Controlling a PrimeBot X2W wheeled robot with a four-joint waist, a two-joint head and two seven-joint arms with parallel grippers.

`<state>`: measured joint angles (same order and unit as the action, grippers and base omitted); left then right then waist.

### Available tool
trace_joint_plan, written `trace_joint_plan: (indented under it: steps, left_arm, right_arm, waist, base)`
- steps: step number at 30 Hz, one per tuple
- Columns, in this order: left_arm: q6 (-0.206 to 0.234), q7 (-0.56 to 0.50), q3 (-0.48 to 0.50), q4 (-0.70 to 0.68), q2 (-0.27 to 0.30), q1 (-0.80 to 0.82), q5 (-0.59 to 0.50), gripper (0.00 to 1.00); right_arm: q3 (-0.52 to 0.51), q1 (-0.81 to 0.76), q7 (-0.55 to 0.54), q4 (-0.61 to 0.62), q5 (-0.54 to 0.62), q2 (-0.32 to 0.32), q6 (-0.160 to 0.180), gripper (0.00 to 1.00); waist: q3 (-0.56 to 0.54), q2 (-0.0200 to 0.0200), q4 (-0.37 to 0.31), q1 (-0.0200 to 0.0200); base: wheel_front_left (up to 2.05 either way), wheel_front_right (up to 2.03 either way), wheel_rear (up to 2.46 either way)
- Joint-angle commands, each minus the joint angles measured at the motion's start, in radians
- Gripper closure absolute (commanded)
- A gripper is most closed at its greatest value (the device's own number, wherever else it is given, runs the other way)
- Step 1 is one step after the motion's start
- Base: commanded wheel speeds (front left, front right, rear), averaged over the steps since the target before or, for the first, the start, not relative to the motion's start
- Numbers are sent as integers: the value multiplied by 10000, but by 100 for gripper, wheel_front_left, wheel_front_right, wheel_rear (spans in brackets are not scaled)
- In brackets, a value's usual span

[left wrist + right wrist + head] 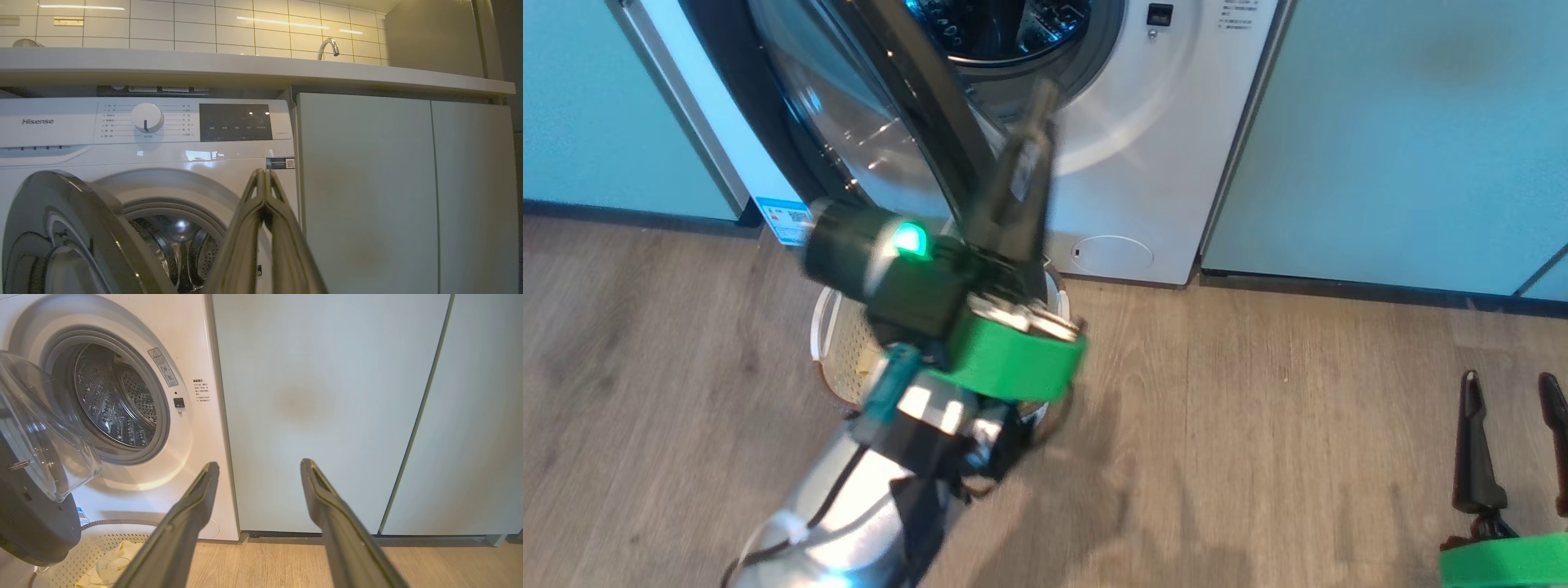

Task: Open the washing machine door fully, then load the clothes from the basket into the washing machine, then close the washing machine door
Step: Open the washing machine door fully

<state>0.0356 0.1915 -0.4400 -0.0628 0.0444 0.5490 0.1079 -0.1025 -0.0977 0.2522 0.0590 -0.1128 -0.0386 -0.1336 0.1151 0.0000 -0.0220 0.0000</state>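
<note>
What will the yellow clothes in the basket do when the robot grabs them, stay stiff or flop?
Probably flop: the clothes lie crumpled in the basket, so they look soft. They look thin, so likely light. A loose end may dangle and could snag on the door hanging over the basket.

Pale green cabinet panels (327, 396) rise above a wood-plank floor (1258, 408). At one o'clock in the left wrist view, a chrome tap (322, 49) curves before white wall tiles (204, 24).
</note>
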Motion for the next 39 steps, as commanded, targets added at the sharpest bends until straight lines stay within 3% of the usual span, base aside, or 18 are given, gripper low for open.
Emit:
trace_joint_plan:
  steps: [1, 5, 14, 25, 39]
  left_arm:
    - [-45, -190, -28, -133, 95, 282, 367, 100]
    - [2, -510, -783, 457, 66, 35, 1387, 100]
    - [626, -519, -1653, 2652, 60, 382, 3461, 100]
    - [931, -117, -1910, 4394, 59, 1060, 4297, 100]
    - [1232, 263, -2435, 4684, 59, 1197, 4787, 100]
  right_arm:
    - [230, 101, 95, 295, 36, -116, 29, 0]
    - [258, 122, 95, 268, 42, -116, 29, 0]
    - [315, 211, 95, 219, 135, -116, 29, 0]
    - [328, 242, 95, 168, 93, -116, 29, 0]
    - [271, 273, 95, 196, 60, -116, 29, 0]
  waist:
    - [10, 0, -49, 0]
    - [28, 0, -143, 0]
    - [145, 0, -180, 0]
    - [155, 0, -169, 0]
    - [242, 0, -14, 0]
  base:
    - [0, 0, 0]
    - [0, 0, 0]
    - [0, 0, 0]
    - [0, 0, 0]
    - [0, 0, 0]
